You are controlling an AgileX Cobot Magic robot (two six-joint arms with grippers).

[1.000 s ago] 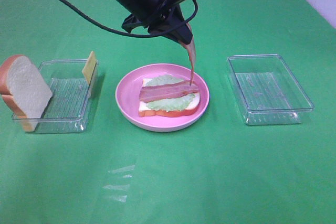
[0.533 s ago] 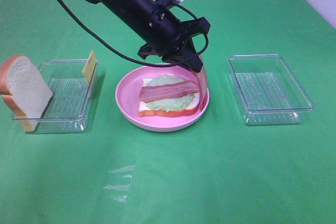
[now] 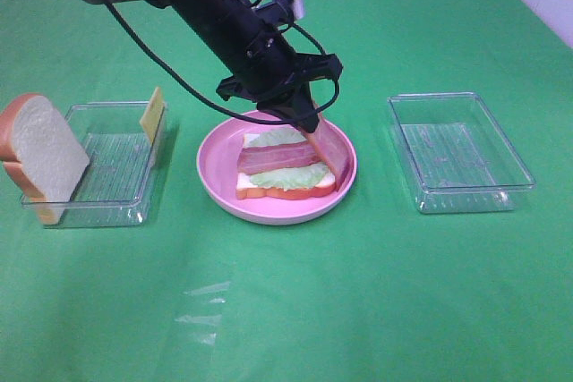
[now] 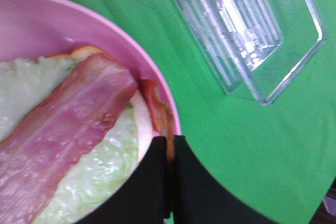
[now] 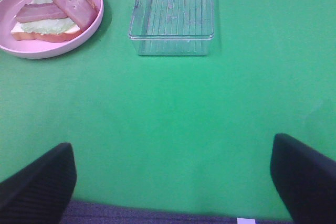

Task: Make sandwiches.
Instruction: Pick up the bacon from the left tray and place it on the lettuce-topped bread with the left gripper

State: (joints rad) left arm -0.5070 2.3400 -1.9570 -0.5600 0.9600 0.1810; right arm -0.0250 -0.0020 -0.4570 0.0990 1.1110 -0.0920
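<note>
Exterior high view: the left claw point(image 3: 309, 125) is clamped on one end of a reddish-pink toy bacon strip point(image 3: 329, 151). The strip slants down onto the right side of the round pink plate point(image 3: 215, 181) at the middle of the green counter point(image 3: 358, 292). On the plate lies the unfinished toy sandwich point(image 3: 285, 178): white bread, light green lettuce and another bacon strip across it. The right claw point(image 5: 173, 179) stands wide apart, holding nothing, by the counter's near edge.

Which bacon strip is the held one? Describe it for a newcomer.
Find the pink plate between the left tray and right tray. At its right side a bacon strip hangs slanted from the left claw; the other strip lies flat across the lettuce.
</note>
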